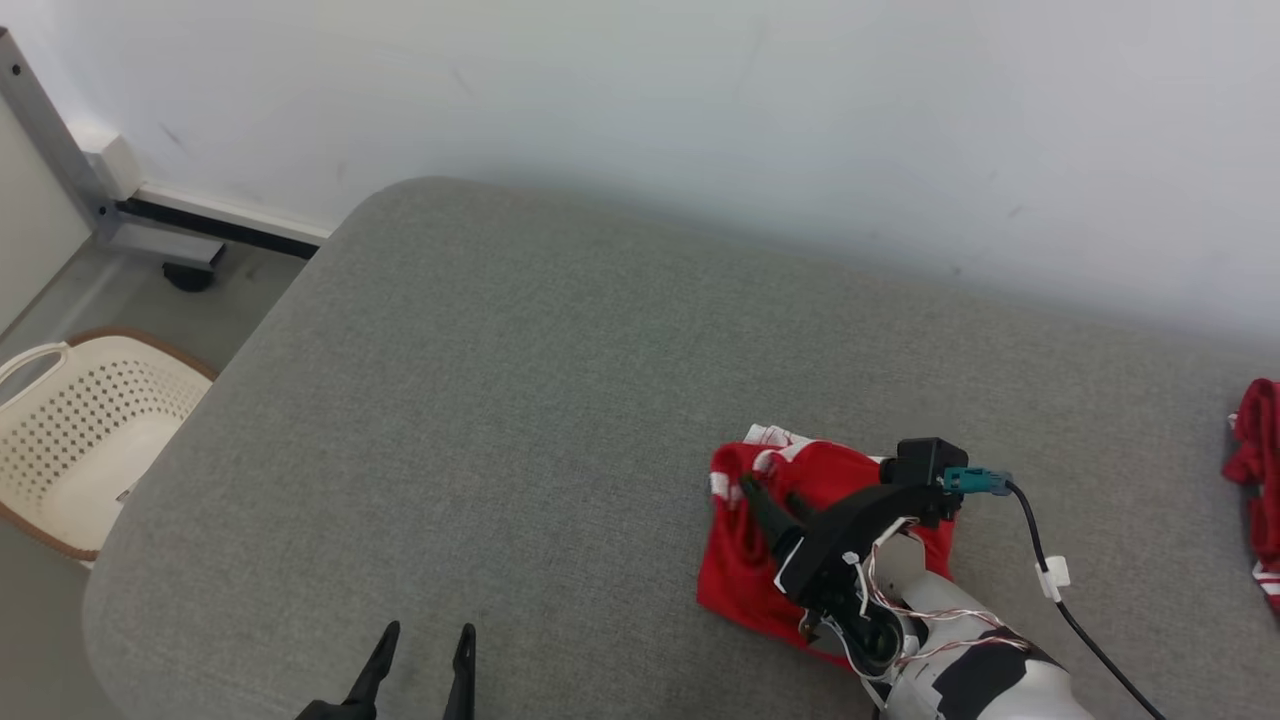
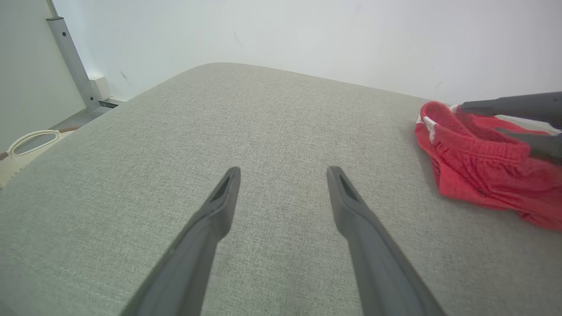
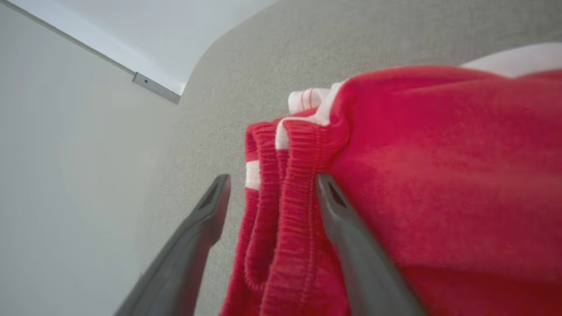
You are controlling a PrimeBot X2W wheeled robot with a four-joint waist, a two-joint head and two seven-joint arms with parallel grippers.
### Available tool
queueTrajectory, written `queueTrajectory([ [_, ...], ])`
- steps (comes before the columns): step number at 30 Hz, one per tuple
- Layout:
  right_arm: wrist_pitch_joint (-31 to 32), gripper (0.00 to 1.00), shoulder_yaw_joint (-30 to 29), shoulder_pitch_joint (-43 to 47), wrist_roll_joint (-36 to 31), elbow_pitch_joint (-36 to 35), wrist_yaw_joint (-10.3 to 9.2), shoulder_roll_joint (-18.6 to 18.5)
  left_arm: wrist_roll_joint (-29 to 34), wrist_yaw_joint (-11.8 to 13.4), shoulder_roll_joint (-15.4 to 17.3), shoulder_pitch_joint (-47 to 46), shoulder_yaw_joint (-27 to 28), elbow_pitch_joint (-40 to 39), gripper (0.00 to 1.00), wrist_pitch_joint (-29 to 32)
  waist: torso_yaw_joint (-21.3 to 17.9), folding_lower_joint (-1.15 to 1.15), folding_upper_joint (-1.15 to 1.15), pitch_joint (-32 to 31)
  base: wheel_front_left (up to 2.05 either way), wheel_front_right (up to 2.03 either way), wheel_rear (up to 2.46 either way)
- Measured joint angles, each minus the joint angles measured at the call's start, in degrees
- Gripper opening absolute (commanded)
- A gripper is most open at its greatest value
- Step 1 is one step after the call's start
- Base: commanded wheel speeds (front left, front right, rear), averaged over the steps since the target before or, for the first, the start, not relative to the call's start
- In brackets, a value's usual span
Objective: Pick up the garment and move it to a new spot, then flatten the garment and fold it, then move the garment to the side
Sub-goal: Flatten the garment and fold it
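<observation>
Shorts (image 1: 735,570) of red cloth lie bunched on the near right of the grey padded surface (image 1: 500,400). Their ribbed elastic waistband (image 3: 298,184) is gathered in folds, with white trim beside it. The right gripper (image 1: 768,492) sits over them, jaws spread wide, with waistband folds between them but not pinched. The left gripper (image 1: 428,632) hovers at near left over bare fabric, jaws wide and empty. Another red piece (image 1: 1255,470) lies at the right edge.
</observation>
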Motion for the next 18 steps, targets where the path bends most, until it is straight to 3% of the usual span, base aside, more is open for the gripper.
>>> queueTrajectory([
  [5, -5.9, 1.0, 1.7, -0.9, -1.7, -2.7, 0.01, -0.6, 0.7, 0.0, 0.0, 0.8, 2.0, -0.2, 1.0, 0.0, -1.5, 0.0, -0.01, -1.2, 0.0, 0.0, 0.0],
  [13, -14.4, 1.0, 3.5, 0.8, -6.0, -8.2, 0.01, -8.2, 2.1, -0.1, 0.1, 2.9, 5.7, -2.3, 1.0, 0.0, -4.7, 0.0, -0.01, -2.5, 0.0, 0.0, 0.0],
  [18, -15.5, 1.0, -0.4, 4.5, -11.2, -13.7, 0.01, -12.5, 3.6, -0.3, 0.2, 4.7, 7.3, -3.7, 1.0, 0.0, -7.0, 0.0, -0.01, -2.9, 0.0, 0.0, 0.0],
])
